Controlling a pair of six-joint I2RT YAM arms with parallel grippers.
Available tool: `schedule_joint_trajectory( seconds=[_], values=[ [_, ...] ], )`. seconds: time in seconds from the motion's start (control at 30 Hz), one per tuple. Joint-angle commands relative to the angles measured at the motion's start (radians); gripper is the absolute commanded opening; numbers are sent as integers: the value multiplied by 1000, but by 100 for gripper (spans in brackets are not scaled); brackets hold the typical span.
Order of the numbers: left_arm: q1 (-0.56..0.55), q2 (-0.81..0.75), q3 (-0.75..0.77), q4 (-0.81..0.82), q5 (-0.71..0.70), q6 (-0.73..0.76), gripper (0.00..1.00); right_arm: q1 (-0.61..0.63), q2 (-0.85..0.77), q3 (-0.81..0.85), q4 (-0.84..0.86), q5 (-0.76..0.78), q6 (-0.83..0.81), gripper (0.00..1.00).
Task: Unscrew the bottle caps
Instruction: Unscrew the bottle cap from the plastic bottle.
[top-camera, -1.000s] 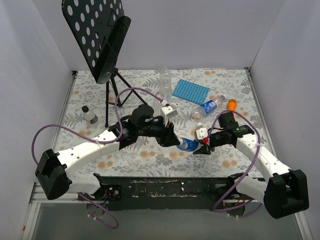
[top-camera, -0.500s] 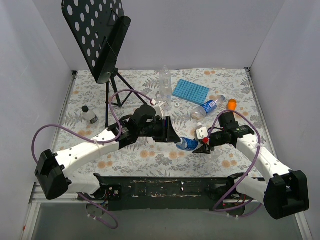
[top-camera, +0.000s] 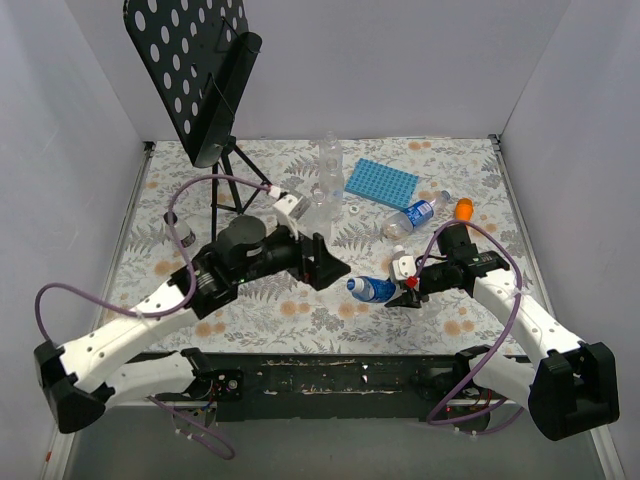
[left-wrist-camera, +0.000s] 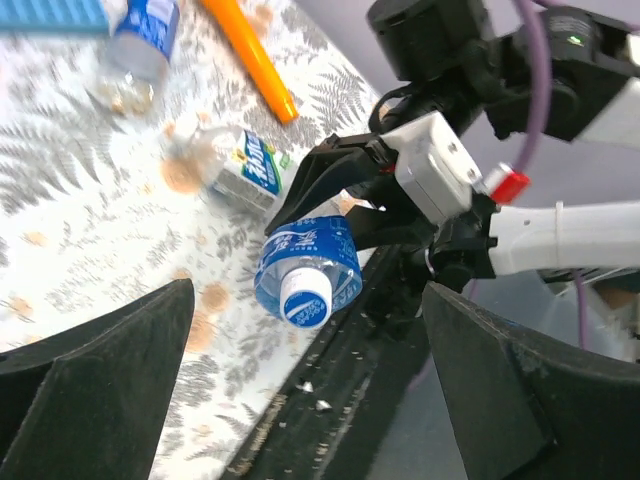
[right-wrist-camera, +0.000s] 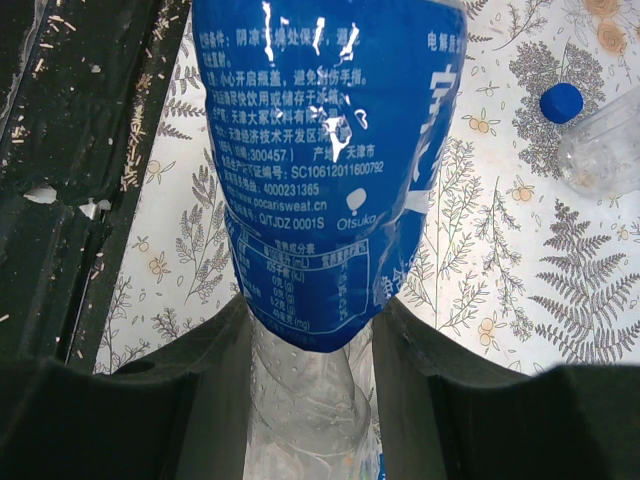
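Left end effector (top-camera: 330, 265) is wide open, gripping nothing. In my left wrist view its two black fingers (left-wrist-camera: 95, 385) sit spread at the bottom corners. Between them but clear of both I see the white cap (left-wrist-camera: 305, 296), on the neck of the blue-label bottle (left-wrist-camera: 306, 262) and pointing at my left arm. No contact with the cap. Right end effector (right-wrist-camera: 310, 380) is closed on that bottle, pinching the clear body just past the label. The bottle is roughly level, over the near part of the worktop (top-camera: 280, 310). From overhead the two end effectors are near each other with a small gap, cap end in between. Further out, a second labelled bottle (top-camera: 416, 214) lies on its side behind my right arm, near the orange stick (top-camera: 463, 209). Right wrist view catches a loose blue cap (right-wrist-camera: 561, 102) beside a clear bottle (right-wrist-camera: 605, 150) lying at the frame edge; can't tell which bottle that is overhead. Blue tray (top-camera: 380, 183) is at the back, with a tall clear bottle (top-camera: 329, 158) upright just left of it. Small bottle (top-camera: 180, 231) stands alone far left, well apart from the rest. Black music stand (top-camera: 205, 80) is in the back left corner.
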Motion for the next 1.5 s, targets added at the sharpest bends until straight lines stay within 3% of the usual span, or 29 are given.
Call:
schedule_joint_trajectory(
  seconds=[0.0, 0.2, 0.37, 1.0, 1.47],
  values=[
    [-1, -159, -121, 97, 9, 297, 98, 2, -9, 1, -4, -40, -15, 17],
    [1, -288, -290, 116, 204, 661, 98, 2, -3, 2, -13, -40, -26, 17],
    [1, -310, -327, 142, 278, 795, 98, 0, 7, 2, -18, -42, -29, 17],
    [1, -127, -239, 123, 357, 1002, 98, 0, 17, 2, -22, -39, -38, 17],
    [-2, -17, -195, 125, 411, 1051, 98, 2, 20, 2, -25, -37, -41, 17]
  ],
)
